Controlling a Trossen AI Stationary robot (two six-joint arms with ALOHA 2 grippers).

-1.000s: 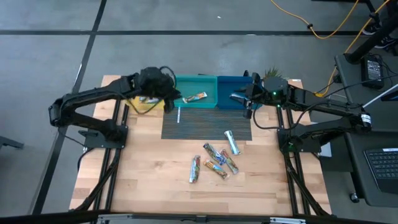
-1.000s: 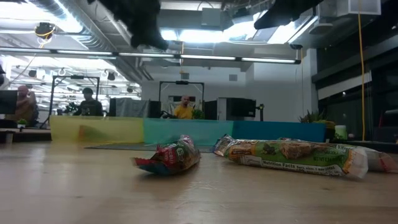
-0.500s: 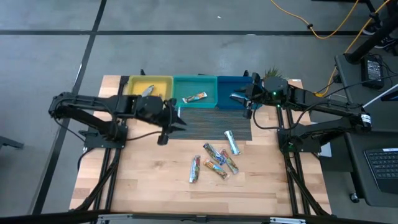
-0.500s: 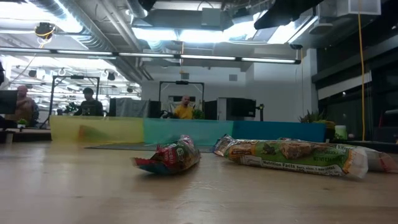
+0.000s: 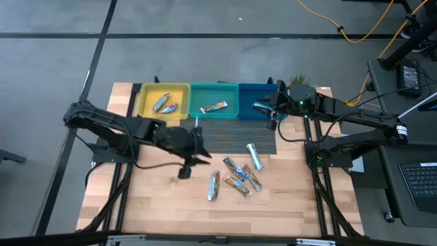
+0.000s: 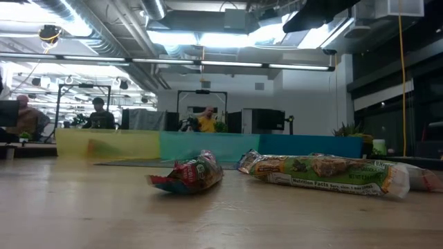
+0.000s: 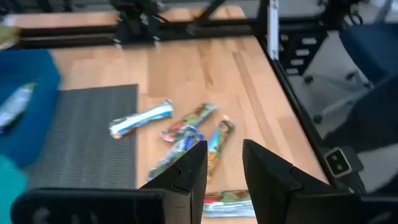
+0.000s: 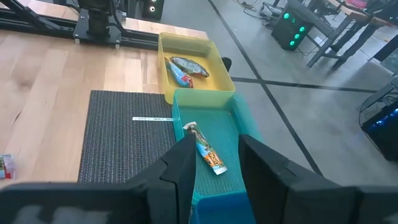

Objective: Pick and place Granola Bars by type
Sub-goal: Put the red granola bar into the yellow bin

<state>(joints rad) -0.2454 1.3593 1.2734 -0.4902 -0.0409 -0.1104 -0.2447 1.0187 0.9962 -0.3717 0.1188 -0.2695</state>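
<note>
Several loose granola bars lie flat on the wooden table: a silver-blue one (image 5: 254, 156) (image 7: 142, 118) and tan and multicolour ones (image 5: 239, 179) (image 7: 217, 140) (image 6: 188, 174). Two bars (image 5: 166, 104) (image 8: 185, 68) lie in the yellow bin, one (image 5: 214, 106) (image 8: 205, 153) in the teal bin, one (image 5: 261, 107) in the blue bin. My left gripper (image 5: 203, 156) (image 7: 224, 168) is partly open above the table, just left of the loose bars. My right gripper (image 5: 272, 116) (image 8: 217, 165) hangs partly open over the blue bin.
Yellow (image 5: 164, 102), teal (image 5: 231, 100) and blue (image 5: 246, 92) bins stand in a row at the table's far edge. A dark ribbed mat (image 5: 225, 137) lies before them, with a white strip (image 5: 196, 127) on its left part. Bare wood (image 5: 150, 198) lies near and left.
My left gripper has swung away from the yellow and teal bins, toward the table's near edge and to the right, across the mat's left end to the loose bars. The yellow bin, covered before, now shows its two bars. The right arm has kept still.
</note>
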